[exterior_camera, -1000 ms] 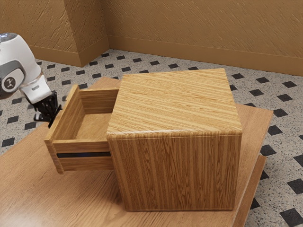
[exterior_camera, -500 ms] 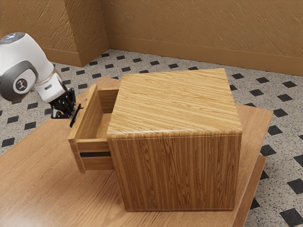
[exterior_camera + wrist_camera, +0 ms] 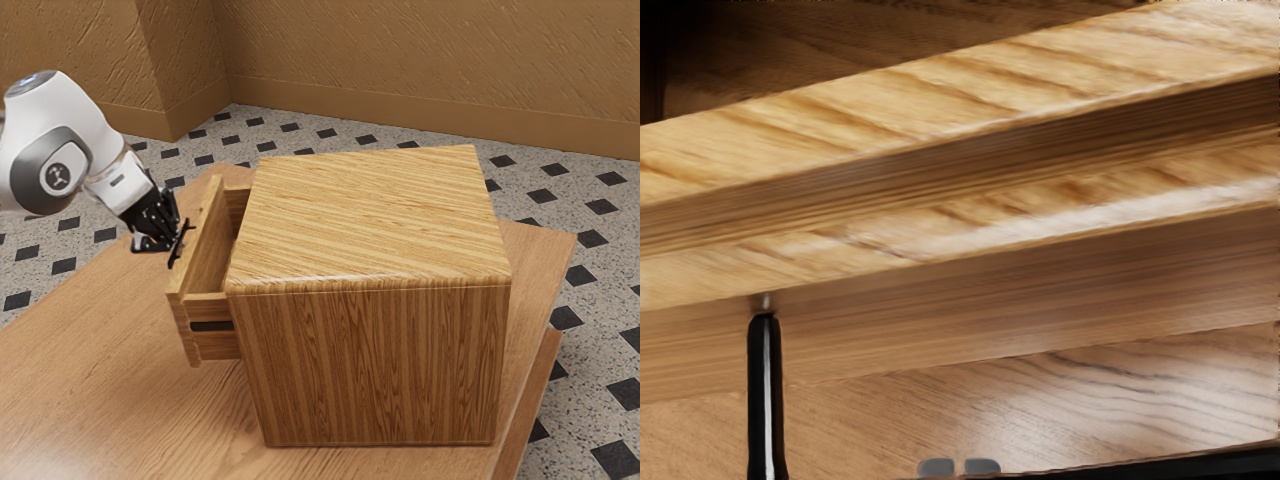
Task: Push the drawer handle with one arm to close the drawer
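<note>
- And here we are, the drawer [image 3: 213,345] is sitting mostly inside the cabinet [image 3: 370,220], but it's not closing out the job yet!
- Its front panel [image 3: 185,320] is standing clear of the cabinet, with a strip of the open inside showing behind it.
- The pincer [image 3: 172,240] is hovering right at the black handle [image 3: 182,243], on the outer side of that panel; whether it's spread or pressed together, I'm not able to tell.
- By my reckoning, the bigger share of the travel is looking done, and only a shorter stretch is waiting.
- What's wanting now is a straight push on that handle, until the panel is meeting the cabinet with no gap showing.
</note>
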Robot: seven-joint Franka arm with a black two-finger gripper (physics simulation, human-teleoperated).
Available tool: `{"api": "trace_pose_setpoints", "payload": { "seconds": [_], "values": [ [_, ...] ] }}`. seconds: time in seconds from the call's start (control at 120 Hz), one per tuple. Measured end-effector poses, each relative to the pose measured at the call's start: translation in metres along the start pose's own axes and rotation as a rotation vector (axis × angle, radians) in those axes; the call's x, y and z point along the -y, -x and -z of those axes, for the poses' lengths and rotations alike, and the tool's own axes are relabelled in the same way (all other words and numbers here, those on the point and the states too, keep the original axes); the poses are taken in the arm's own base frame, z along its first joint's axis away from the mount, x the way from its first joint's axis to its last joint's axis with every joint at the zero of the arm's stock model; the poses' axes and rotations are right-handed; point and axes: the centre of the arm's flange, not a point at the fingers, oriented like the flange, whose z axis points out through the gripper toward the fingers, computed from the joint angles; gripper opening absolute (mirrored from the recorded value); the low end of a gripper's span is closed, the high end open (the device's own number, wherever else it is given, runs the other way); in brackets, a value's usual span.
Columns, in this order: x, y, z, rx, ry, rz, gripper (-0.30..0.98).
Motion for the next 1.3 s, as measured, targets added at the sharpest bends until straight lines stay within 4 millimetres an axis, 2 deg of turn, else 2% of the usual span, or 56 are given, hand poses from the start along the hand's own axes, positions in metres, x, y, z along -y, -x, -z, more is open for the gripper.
{"api": "trace_pose_setpoints", "payload": {
  "seconds": [0.283, 0.933, 1.042, 1.133, 1.3],
  "values": [
    [0.003, -0.010, -0.013, -0.042, 0.025, 0.073, -0.10],
    [0.008, -0.065, -0.027, -0.119, -0.024, 0.093, -0.10],
    [0.008, -0.063, -0.030, -0.105, -0.018, 0.096, -0.10],
    [0.018, -0.069, -0.014, -0.061, -0.024, 0.053, -0.10],
    [0.047, -0.084, 0.050, 0.075, -0.038, 0.012, -0.10]
  ]
}}
